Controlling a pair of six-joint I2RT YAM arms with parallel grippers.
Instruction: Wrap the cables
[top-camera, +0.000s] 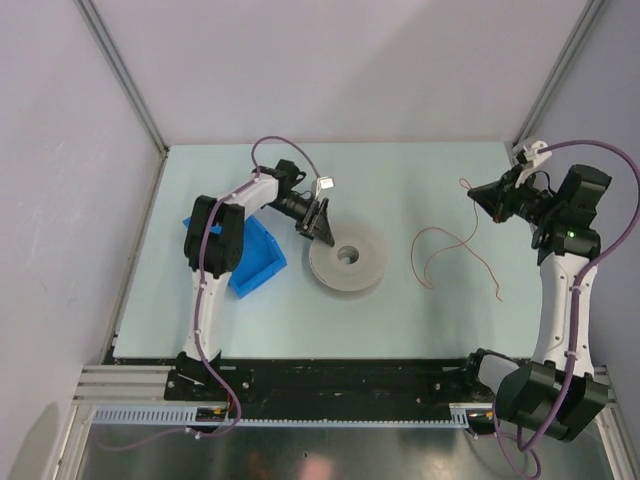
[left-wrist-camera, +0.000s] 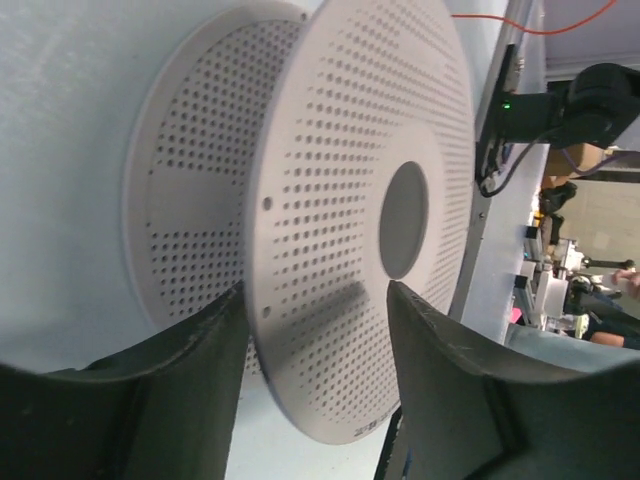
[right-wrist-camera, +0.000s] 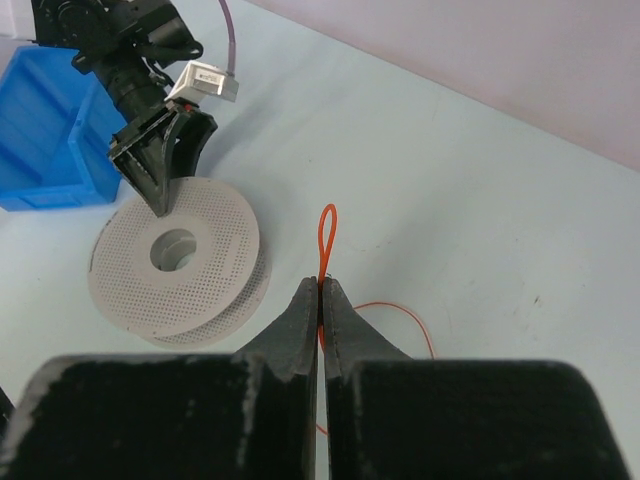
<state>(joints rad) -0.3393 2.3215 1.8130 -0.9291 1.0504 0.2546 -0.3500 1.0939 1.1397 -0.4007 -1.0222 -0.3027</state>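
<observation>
The cable is a thin orange-red wire (top-camera: 446, 233) lying in loose curves on the table right of centre. My right gripper (right-wrist-camera: 321, 285) is shut on it, and a small loop of the wire (right-wrist-camera: 327, 225) sticks out past the fingertips. The grey-white perforated spool (top-camera: 345, 262) lies flat at mid-table. My left gripper (top-camera: 318, 225) is at its far-left rim. In the left wrist view the spool's upper flange (left-wrist-camera: 340, 180) stands between the two black fingers (left-wrist-camera: 190, 370), which are apart on either side of it. My right gripper (top-camera: 478, 198) hovers at the right.
A blue bin (top-camera: 255, 255) sits left of the spool, partly under the left arm, and shows in the right wrist view as the blue bin (right-wrist-camera: 50, 130). White walls with metal posts close off the back and sides. The arm bases sit on a black rail at the near edge.
</observation>
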